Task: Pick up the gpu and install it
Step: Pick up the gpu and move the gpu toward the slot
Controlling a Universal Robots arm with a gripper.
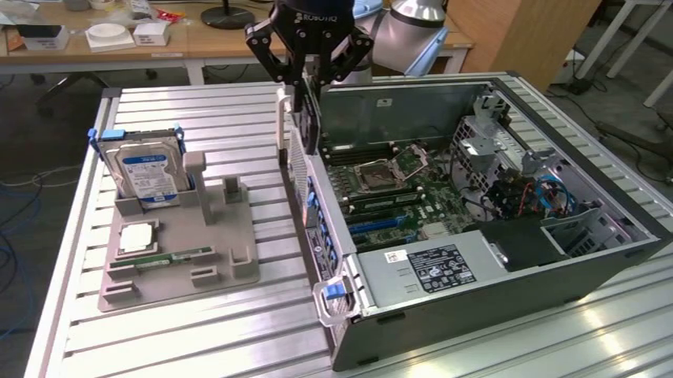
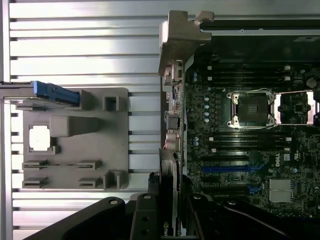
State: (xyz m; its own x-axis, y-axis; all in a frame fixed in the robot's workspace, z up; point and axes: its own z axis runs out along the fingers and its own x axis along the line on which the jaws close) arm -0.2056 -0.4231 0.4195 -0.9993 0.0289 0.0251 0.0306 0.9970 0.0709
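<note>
The pincer (image 1: 308, 77) clamps the gpu (image 1: 303, 118), held upright on edge above the open computer case's (image 1: 474, 295) rim.

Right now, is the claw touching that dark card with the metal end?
Touching. In the wrist view the claw pinches the gpu from both sides, with no gap.

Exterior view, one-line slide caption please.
The hand holds the gpu upright at the edge of the open computer case; the hard drive stands in the grey fixture.

Robotiq on pincer (image 1: 306, 85), Dell on motherboard (image 2: 250, 140)
</note>
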